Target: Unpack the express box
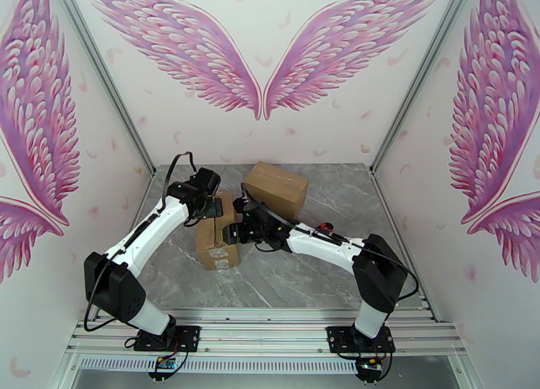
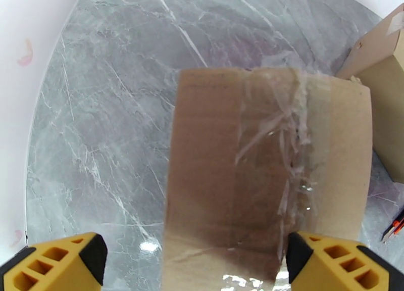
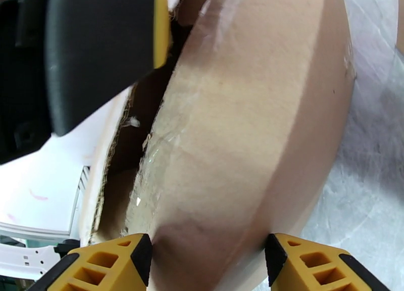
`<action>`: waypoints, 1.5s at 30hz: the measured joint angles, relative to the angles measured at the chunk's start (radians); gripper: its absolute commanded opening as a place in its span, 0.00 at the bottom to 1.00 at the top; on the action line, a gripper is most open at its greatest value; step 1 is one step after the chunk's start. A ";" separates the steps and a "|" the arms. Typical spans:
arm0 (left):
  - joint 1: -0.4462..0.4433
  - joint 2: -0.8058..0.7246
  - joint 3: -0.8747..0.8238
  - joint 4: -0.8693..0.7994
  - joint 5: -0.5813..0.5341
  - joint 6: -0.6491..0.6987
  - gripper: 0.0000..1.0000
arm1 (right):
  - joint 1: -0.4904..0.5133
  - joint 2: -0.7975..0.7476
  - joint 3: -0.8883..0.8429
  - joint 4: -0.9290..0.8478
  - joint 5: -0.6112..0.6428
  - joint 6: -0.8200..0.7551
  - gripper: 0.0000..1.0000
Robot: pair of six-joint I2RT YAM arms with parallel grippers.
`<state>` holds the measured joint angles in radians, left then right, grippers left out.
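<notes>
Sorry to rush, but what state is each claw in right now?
Left claw: open, over the cardboard box.
Right claw: astride a box flap; grip cannot be told.

1. The express box (image 1: 219,248) is plain brown cardboard with crinkly clear tape down the top seam.
2. Top flap's lifted, dark gap showing.
3. It sits just near-left of the second box (image 1: 273,189).

Inside the express box (image 3: 242,135) it was too dark to see. The edge cut off a second box (image 2: 388,105) and a red tool (image 2: 397,227).
</notes>
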<state>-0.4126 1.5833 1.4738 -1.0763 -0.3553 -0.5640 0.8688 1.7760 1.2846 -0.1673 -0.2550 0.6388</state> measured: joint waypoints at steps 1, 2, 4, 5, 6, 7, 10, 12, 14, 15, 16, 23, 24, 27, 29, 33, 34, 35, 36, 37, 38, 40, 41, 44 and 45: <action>0.000 0.005 0.000 -0.003 -0.003 0.000 0.97 | 0.000 0.004 0.005 0.000 0.002 0.005 0.61; 0.000 0.008 0.000 -0.005 -0.006 0.003 0.97 | 0.002 0.008 0.010 0.000 0.002 0.012 0.61; 0.000 0.014 0.000 -0.010 -0.010 0.008 0.95 | 0.003 0.014 0.015 0.000 0.004 0.020 0.61; 0.000 0.016 0.000 -0.013 -0.013 0.012 0.94 | 0.003 0.017 0.018 -0.001 0.006 0.023 0.60; 0.000 0.017 0.000 -0.016 -0.016 0.016 0.94 | 0.003 0.018 0.020 -0.001 0.008 0.024 0.60; 0.000 0.018 0.000 -0.020 -0.021 0.019 0.94 | 0.003 0.019 0.021 -0.001 0.010 0.027 0.60; 0.000 0.023 0.000 -0.031 -0.031 0.037 0.95 | 0.003 0.021 0.024 -0.003 0.011 0.035 0.60; 0.000 0.026 0.000 -0.031 -0.031 0.043 0.96 | 0.003 0.022 0.025 -0.004 0.013 0.042 0.60; 0.000 0.032 0.000 -0.031 -0.031 0.048 0.96 | 0.003 0.024 0.027 -0.007 0.014 0.045 0.59; 0.000 0.037 0.001 -0.032 -0.031 0.051 0.95 | 0.003 0.024 0.029 -0.009 0.014 0.046 0.59; 0.000 0.042 0.003 -0.034 -0.032 0.055 0.95 | 0.003 0.025 0.031 -0.012 0.016 0.047 0.59; 0.003 0.060 0.033 -0.056 -0.055 0.095 0.81 | 0.003 0.027 0.039 -0.028 0.022 0.053 0.59; 0.006 0.060 0.038 -0.060 -0.054 0.101 0.78 | 0.004 0.027 0.040 -0.029 0.024 0.054 0.59; 0.027 0.058 0.052 -0.069 -0.043 0.133 0.68 | 0.005 0.027 0.041 -0.031 0.029 0.054 0.59; 0.041 0.055 0.055 -0.071 -0.027 0.156 0.60 | 0.005 0.027 0.042 -0.034 0.032 0.054 0.59; 0.070 0.037 0.056 -0.071 0.008 0.194 0.48 | 0.006 0.027 0.048 -0.046 0.043 0.053 0.60; 0.077 0.031 0.056 -0.071 0.018 0.200 0.44 | 0.007 0.027 0.052 -0.054 0.046 0.053 0.60; 0.085 0.025 0.055 -0.071 0.030 0.209 0.40 | 0.008 0.027 0.058 -0.064 0.050 0.051 0.60; 0.093 0.019 0.055 -0.071 0.040 0.216 0.37 | 0.008 0.027 0.064 -0.074 0.055 0.048 0.60; 0.103 0.013 0.055 -0.071 0.053 0.222 0.33 | 0.010 0.027 0.072 -0.086 0.063 0.045 0.62; 0.113 0.006 0.052 -0.069 0.064 0.226 0.28 | 0.011 0.027 0.081 -0.100 0.071 0.040 0.63; 0.131 -0.008 0.044 -0.063 0.097 0.230 0.20 | 0.011 0.027 0.100 -0.131 0.091 0.026 0.66; 0.139 -0.015 0.039 -0.060 0.117 0.231 0.17 | 0.011 0.027 0.114 -0.151 0.104 0.016 0.67; 0.156 -0.036 0.025 -0.041 0.171 0.226 0.06 | 0.014 0.027 0.165 -0.216 0.154 -0.017 0.72; 0.159 -0.042 0.021 -0.036 0.186 0.220 0.03 | 0.016 0.027 0.186 -0.241 0.174 -0.029 0.72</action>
<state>-0.2531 1.5410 1.4948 -1.1122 -0.1696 -0.3435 0.8848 1.8030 1.4704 -0.4080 -0.0807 0.6094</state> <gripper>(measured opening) 0.087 0.710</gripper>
